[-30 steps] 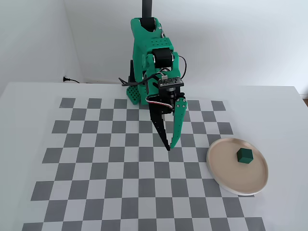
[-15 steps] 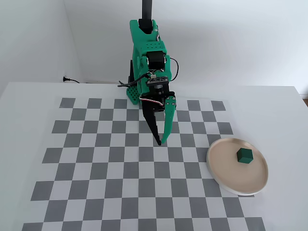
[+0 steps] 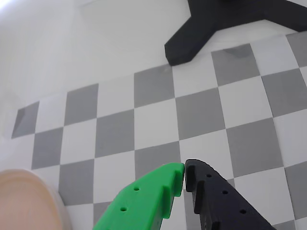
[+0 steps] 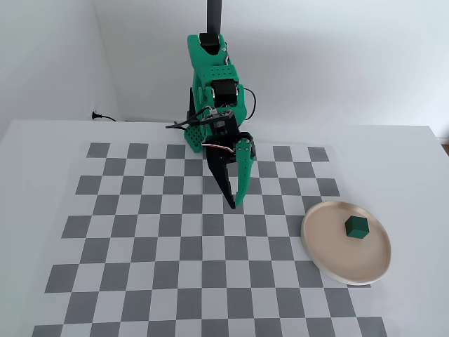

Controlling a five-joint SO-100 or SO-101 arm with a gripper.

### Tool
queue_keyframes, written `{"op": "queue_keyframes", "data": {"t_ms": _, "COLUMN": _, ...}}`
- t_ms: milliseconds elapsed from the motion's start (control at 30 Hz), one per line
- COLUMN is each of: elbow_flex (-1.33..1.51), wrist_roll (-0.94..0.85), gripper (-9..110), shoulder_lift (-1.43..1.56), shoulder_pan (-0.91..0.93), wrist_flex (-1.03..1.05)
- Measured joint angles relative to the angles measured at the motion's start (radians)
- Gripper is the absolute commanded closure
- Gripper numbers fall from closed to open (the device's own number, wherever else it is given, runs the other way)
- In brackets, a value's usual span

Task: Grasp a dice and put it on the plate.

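My two-finger gripper [image 4: 233,205], one green finger and one black, is closed with tips touching and holds nothing, at the fixed view's centre over the grey-and-white checkered mat [image 4: 140,246]. The small dark green dice [image 4: 357,227] rests on the round pale beige plate [image 4: 330,253], lower right.

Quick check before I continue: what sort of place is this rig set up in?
Probably a lab or hobby bench: a white table against plain white walls, a printed checkerboard mat, the plate holding the dice, the gripper shut.
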Motion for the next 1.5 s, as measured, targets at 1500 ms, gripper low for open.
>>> {"op": "queue_keyframes", "data": {"t_ms": 1500, "elbow_flex": 0.354, "wrist_roll": 0.888, "gripper": 106, "shoulder_lift": 0.537, "shoulder_pan": 0.109, "wrist_flex": 0.163}}
